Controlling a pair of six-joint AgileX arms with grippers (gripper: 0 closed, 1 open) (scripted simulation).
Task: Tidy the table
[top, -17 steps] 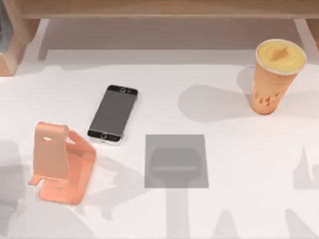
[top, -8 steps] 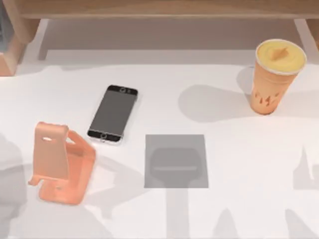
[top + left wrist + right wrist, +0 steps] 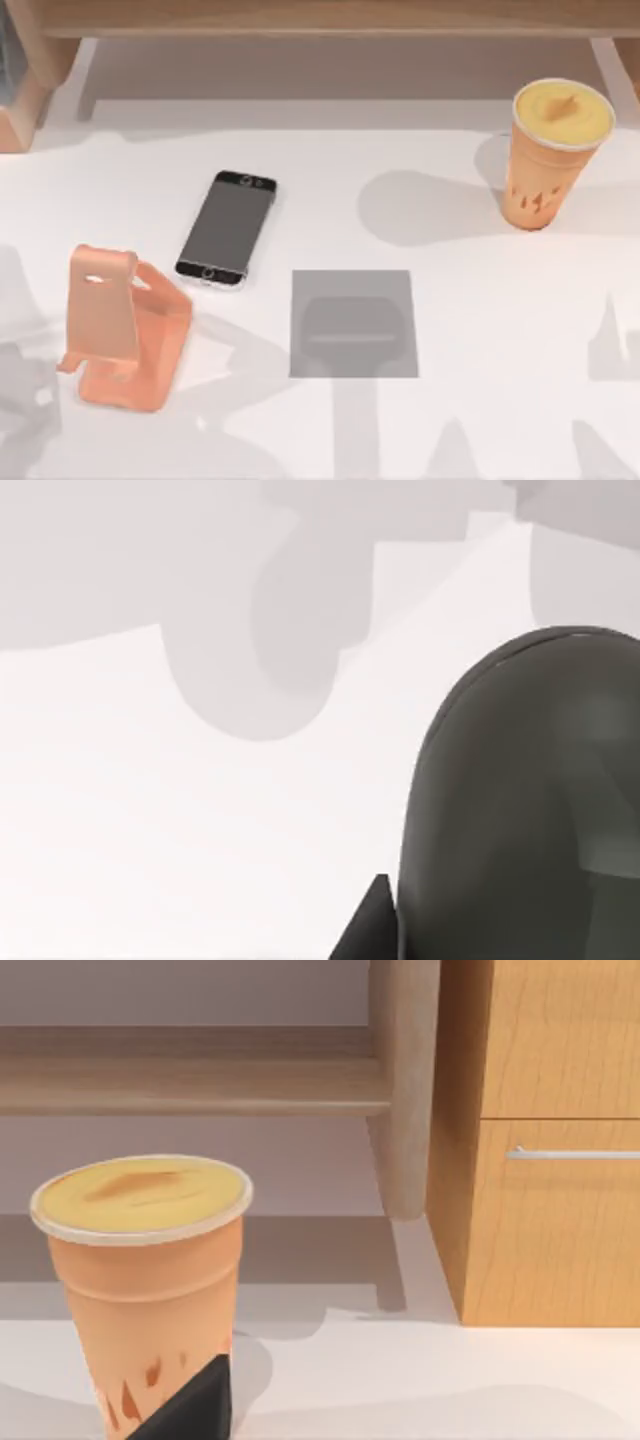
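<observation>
A desk in a home or an office is shown, drawn by a computer and not real. A big plain white table point(image 3: 480, 420) is seen from above. A phone point(image 3: 227, 230) is laid flat on it, and an orange phone stand point(image 3: 120, 330) is placed near it at the left. A small grey mat point(image 3: 354, 323) is set in the middle. A drink cup point(image 3: 555, 150) with a lid is stood at the right. A light wooden shelf point(image 3: 330, 18) is placed along the back. A wooden drawer point(image 3: 560, 1220) with a metal handle point(image 3: 575, 1153) is seen beside the cup.
</observation>
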